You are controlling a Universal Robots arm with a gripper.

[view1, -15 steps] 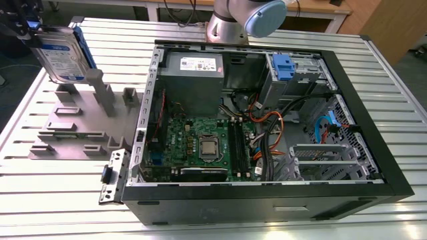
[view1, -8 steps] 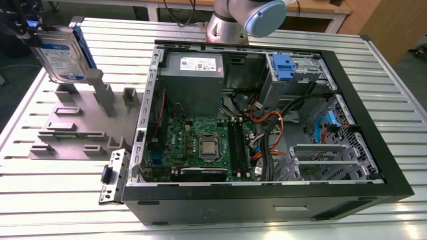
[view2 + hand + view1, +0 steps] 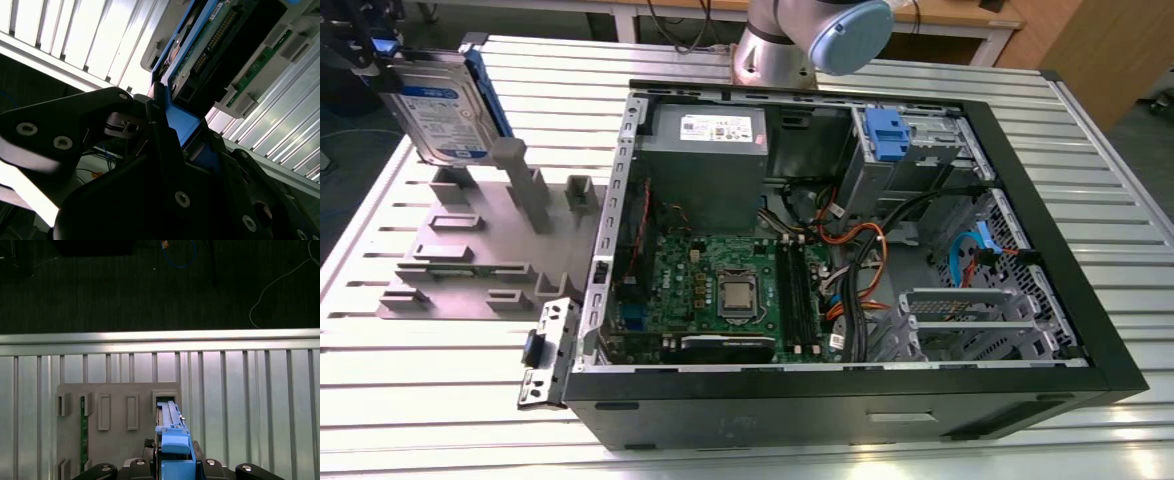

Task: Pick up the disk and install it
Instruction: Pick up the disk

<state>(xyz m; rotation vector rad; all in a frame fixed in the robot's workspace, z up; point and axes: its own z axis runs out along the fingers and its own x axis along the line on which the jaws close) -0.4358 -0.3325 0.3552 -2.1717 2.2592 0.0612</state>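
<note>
The disk (image 3: 443,115) — flat silver slab, blue plastic frame — tight in the black pincer (image 3: 177,127).

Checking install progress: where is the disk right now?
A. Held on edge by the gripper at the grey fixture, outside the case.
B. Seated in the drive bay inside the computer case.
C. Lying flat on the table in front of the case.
A: the gripper clamps the disk by its blue carrier, on edge at the grey fixture.

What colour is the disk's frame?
Bright blue; the disk shows it best in the first wrist view.
</note>
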